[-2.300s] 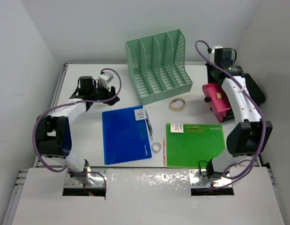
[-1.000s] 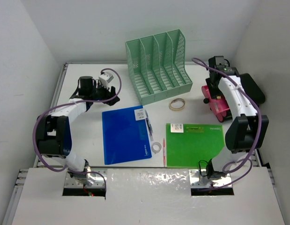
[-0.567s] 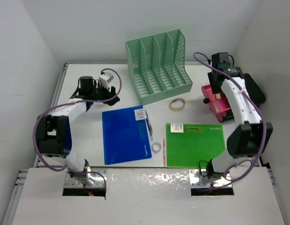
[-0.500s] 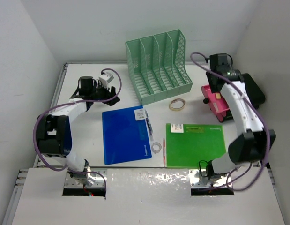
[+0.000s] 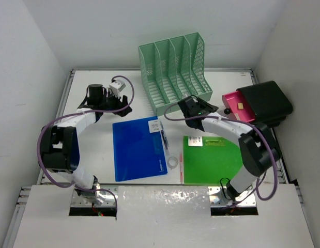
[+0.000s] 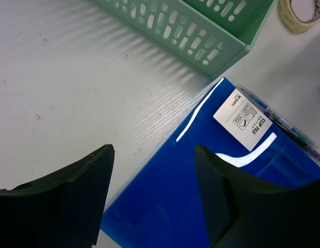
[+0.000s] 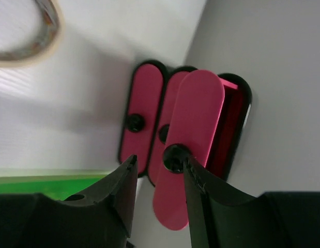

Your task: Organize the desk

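Observation:
The desk (image 5: 222,82) is a white tabletop with metal rails. My right gripper (image 5: 189,105) hangs over its middle, in front of the green rack, and hides the beige tape roll in the top view. In the right wrist view it (image 7: 160,159) is open and empty, facing the pink drawers (image 7: 144,119); the tape roll (image 7: 25,31) lies at the upper left. The black drawer unit (image 5: 265,98) at the right has its top pink drawer (image 5: 240,106) pulled out. My left gripper (image 5: 126,101) is open and empty above the blue folder's far corner (image 6: 201,196).
A mint-green slotted rack (image 5: 175,70) stands at the back centre. A blue folder (image 5: 139,150) and a green folder (image 5: 214,160) lie near the front. A pen (image 5: 164,139), a small tape ring (image 5: 172,162) and a thin red stick (image 5: 181,168) lie between them.
My right arm has swung left, away from the drawer unit to the desk's middle by the tape roll. The top pink drawer stays pulled out. The left arm has not moved.

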{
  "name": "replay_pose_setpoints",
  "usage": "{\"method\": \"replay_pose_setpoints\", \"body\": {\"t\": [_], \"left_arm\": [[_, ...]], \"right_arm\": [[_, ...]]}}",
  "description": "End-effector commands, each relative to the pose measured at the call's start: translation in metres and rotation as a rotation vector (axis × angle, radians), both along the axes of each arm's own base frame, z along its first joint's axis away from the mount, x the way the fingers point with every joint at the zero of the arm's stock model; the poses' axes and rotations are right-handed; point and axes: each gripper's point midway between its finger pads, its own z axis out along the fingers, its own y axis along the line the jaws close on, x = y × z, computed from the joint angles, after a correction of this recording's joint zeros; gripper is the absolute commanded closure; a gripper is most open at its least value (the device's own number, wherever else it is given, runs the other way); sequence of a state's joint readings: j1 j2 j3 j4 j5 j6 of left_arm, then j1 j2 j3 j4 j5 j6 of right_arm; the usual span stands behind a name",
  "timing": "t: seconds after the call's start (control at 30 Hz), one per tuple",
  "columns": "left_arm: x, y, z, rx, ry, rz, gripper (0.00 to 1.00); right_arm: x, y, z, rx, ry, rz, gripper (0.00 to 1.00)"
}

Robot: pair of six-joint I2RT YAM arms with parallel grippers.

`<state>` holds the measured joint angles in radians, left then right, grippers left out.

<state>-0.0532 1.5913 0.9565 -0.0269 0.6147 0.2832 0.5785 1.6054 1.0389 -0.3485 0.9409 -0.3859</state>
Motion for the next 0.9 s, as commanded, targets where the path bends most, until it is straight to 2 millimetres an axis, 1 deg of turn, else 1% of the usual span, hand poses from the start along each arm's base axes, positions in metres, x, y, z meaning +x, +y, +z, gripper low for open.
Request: {"method": "replay_pose_setpoints", "body": {"t": [0.0,0.03,0.07,0.13,0.2,0.33,0.37,0.47,0.53,0.6,0.7,0.73,0.8,0.83,0.87], "left_arm": [[0.008,-0.006,0.015,0.005,-0.044,-0.021,0.39],[0.008,-0.006,0.016,0.005,-0.045,-0.021,0.39],[0.008,-0.006,0.016,0.004,-0.047,-0.022,0.39],[0.007,-0.006,0.016,0.005,-0.043,-0.026,0.39],[0.007,-0.006,0.016,0.006,-0.044,-0.031,0.39],[0.006,-0.007,0.016,0.007,-0.043,-0.036,0.39],[0.006,-0.008,0.017,0.006,-0.045,-0.041,0.39],[0.006,-0.008,0.017,0.003,-0.041,-0.041,0.39],[0.006,-0.008,0.017,0.002,-0.041,-0.043,0.39],[0.006,-0.008,0.017,0.001,-0.039,-0.044,0.39],[0.006,-0.009,0.015,0.003,-0.036,-0.045,0.39],[0.006,-0.009,0.015,0.003,-0.034,-0.046,0.39],[0.006,-0.008,0.015,0.003,-0.034,-0.044,0.39],[0.006,-0.009,0.015,0.003,-0.036,-0.045,0.39],[0.006,-0.009,0.015,0.004,-0.035,-0.046,0.39]], "right_arm": [[0.008,-0.020,0.021,-0.211,-0.103,-0.088,0.61],[0.008,-0.022,0.024,-0.216,-0.109,-0.097,0.61],[0.011,-0.023,0.021,-0.226,-0.096,-0.103,0.61],[0.012,-0.025,0.021,-0.238,-0.093,-0.114,0.61],[0.014,-0.031,0.018,-0.260,-0.082,-0.139,0.61],[0.016,-0.043,0.005,-0.234,-0.059,-0.165,0.61],[0.016,-0.050,0.001,-0.236,-0.043,-0.180,0.62],[0.013,-0.061,-0.005,-0.253,-0.025,-0.212,0.63],[0.013,-0.063,-0.008,-0.250,-0.020,-0.214,0.63],[0.012,-0.067,-0.008,-0.253,-0.031,-0.229,0.64],[0.014,-0.074,-0.006,-0.267,-0.049,-0.251,0.68],[0.013,-0.080,-0.003,-0.280,-0.049,-0.263,0.71],[0.015,-0.084,-0.002,-0.274,-0.065,-0.276,0.76],[0.015,-0.087,-0.001,-0.277,-0.066,-0.284,0.82],[0.016,-0.092,0.001,-0.272,-0.072,-0.297,0.84]]}}
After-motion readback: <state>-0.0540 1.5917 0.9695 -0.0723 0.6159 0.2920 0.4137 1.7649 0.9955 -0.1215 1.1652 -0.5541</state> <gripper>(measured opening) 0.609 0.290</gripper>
